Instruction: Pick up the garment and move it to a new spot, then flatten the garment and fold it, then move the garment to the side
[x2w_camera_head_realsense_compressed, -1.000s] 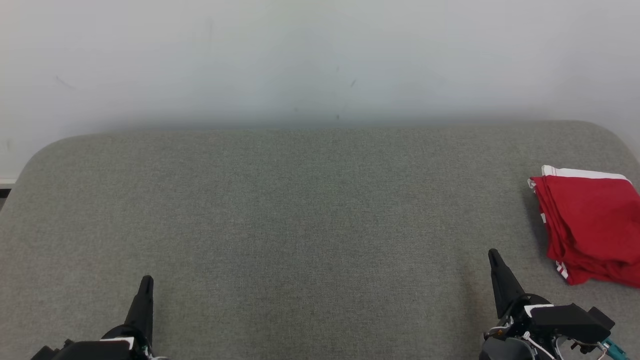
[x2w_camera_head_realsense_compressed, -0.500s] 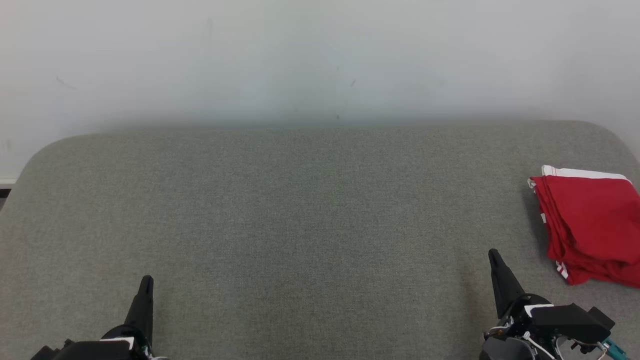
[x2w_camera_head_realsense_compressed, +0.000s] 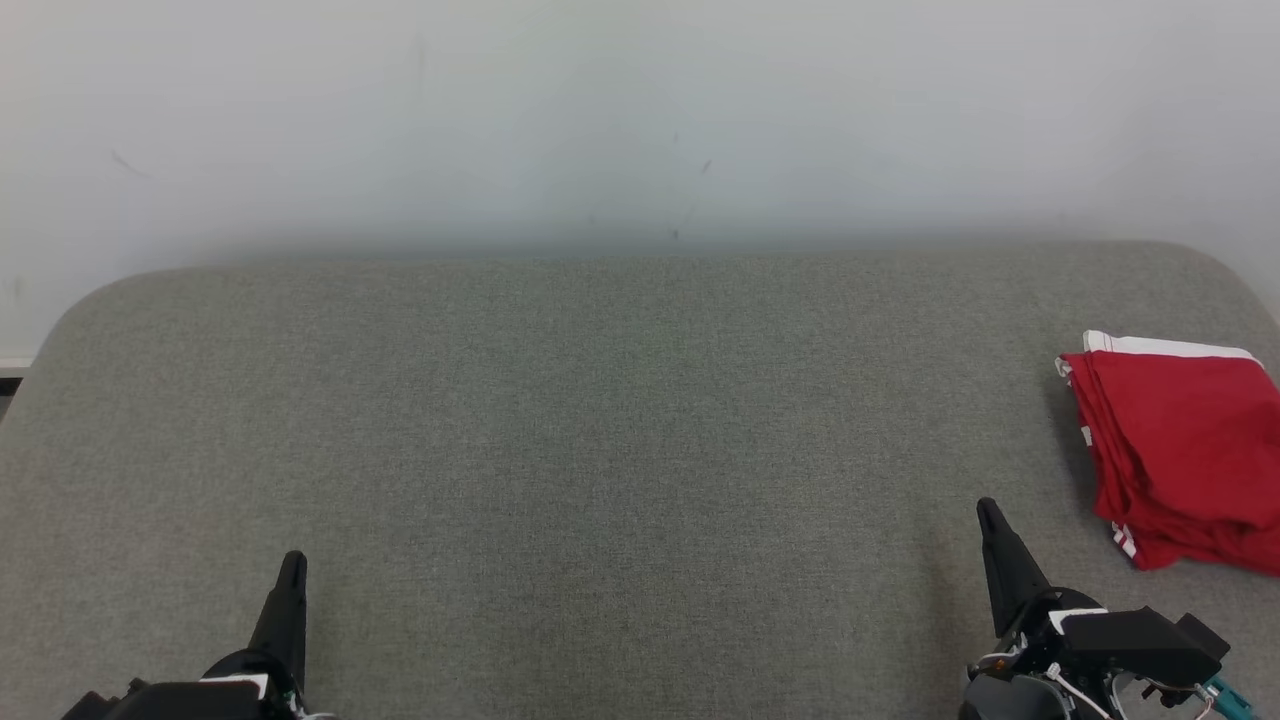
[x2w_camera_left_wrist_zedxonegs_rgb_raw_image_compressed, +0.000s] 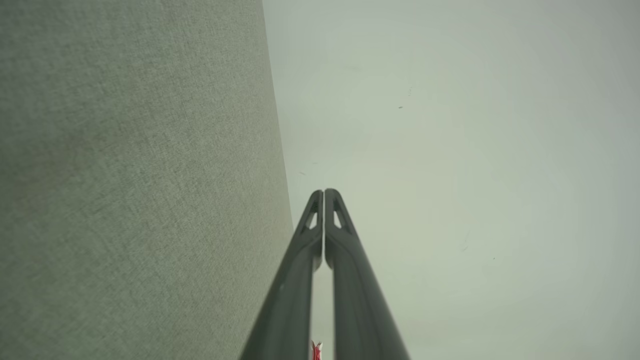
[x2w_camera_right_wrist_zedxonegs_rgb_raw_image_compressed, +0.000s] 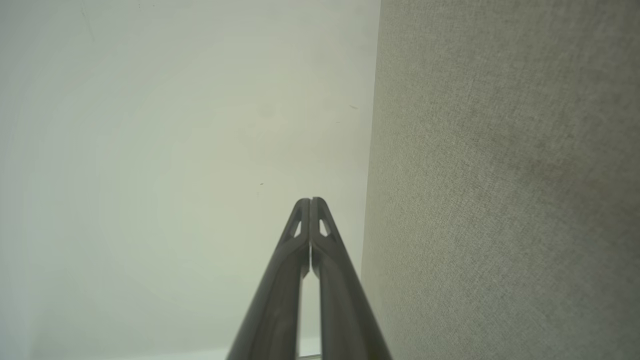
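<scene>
Folded red garment at frame's right edge on grey bench; left end effector and right end effector pinched closed, empty.

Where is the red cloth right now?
In the head view, the folded red garment lies at the far right edge of the grey fabric surface, just beyond and to the right of the right tool, not touching it.

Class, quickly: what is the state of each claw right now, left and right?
Left claw: closed, tips together, holding nothing.
Right claw: closed, tips together, holding nothing.
</scene>
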